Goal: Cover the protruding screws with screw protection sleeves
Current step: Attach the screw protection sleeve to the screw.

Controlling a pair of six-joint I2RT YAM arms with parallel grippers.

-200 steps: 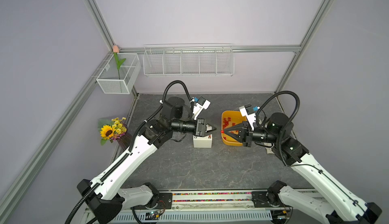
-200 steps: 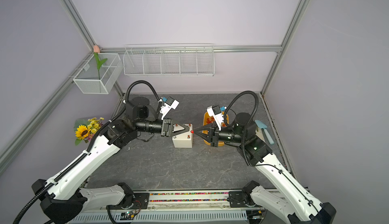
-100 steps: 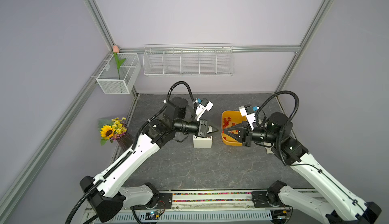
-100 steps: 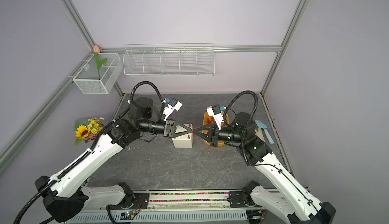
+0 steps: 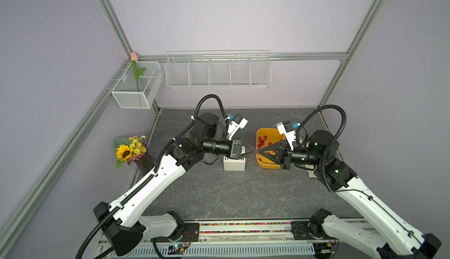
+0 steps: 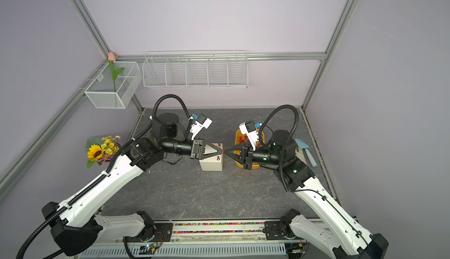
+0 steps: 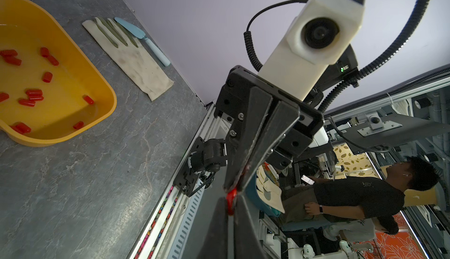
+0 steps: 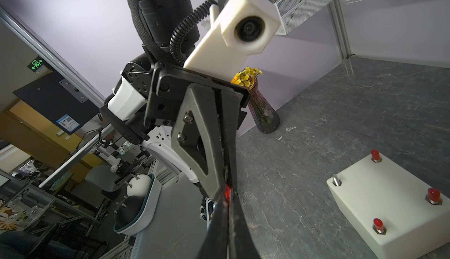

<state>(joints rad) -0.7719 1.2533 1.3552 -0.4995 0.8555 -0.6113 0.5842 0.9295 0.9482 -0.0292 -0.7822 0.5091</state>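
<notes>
The red sleeve [image 7: 230, 198] looks tiny, light and slightly soft, so it may slip; pinch its sides. The jaws of the left gripper [image 5: 250, 151] and right gripper [image 5: 259, 152] are both closed on it, in the air beside the white box [image 8: 389, 206].

Both top views overlook the whole desk [image 5: 219, 192] from above; the left wrist view closely faces the right tool [image 7: 233, 187], the right wrist view the left tool [image 8: 225, 186].

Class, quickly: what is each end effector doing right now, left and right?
Left end effector: closed on the red sleeve.
Right end effector: closed on the same sleeve, tip to tip with the left.
</notes>
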